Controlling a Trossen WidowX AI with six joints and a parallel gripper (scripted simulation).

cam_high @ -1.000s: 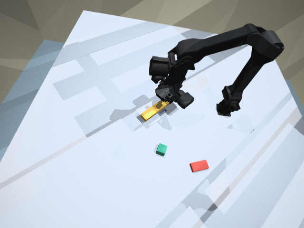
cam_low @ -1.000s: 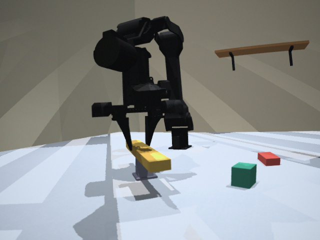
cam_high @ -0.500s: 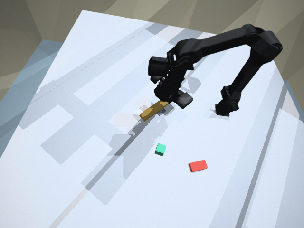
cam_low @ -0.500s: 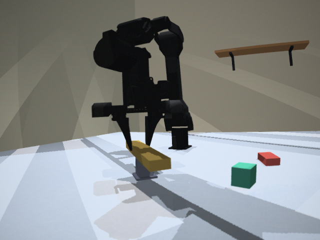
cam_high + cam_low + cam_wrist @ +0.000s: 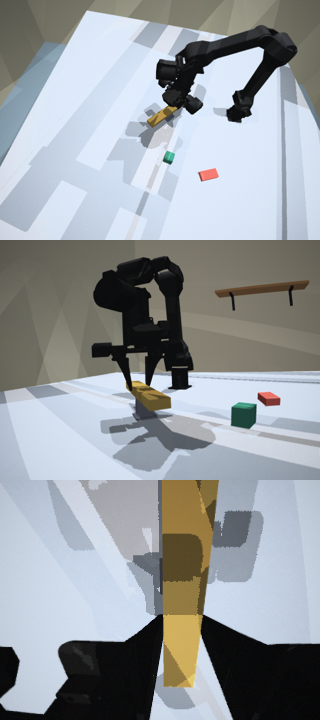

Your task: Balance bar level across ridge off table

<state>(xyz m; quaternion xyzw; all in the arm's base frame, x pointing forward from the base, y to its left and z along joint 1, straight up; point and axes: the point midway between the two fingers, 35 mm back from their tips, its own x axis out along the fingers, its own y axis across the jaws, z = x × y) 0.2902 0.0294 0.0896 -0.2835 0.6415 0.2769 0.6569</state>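
The yellow bar (image 5: 161, 116) (image 5: 157, 396) (image 5: 185, 600) is held clear of the table, and its longer part reaches out from the fingers toward the exterior camera. My gripper (image 5: 139, 387) (image 5: 181, 618) is shut on the bar, nearer its far end, with one finger on each side. The grey ridge (image 5: 145, 410) (image 5: 169, 118) stands on its flat base under the bar. In the exterior view the bar covers the ridge's top, so I cannot tell whether they touch. The bar looks roughly level.
A green cube (image 5: 169, 157) (image 5: 243, 415) and a flat red block (image 5: 208, 174) (image 5: 268, 398) lie on the table, away from the ridge. The arm's base (image 5: 180, 378) stands behind the ridge. A wooden shelf (image 5: 261, 289) is on the back wall.
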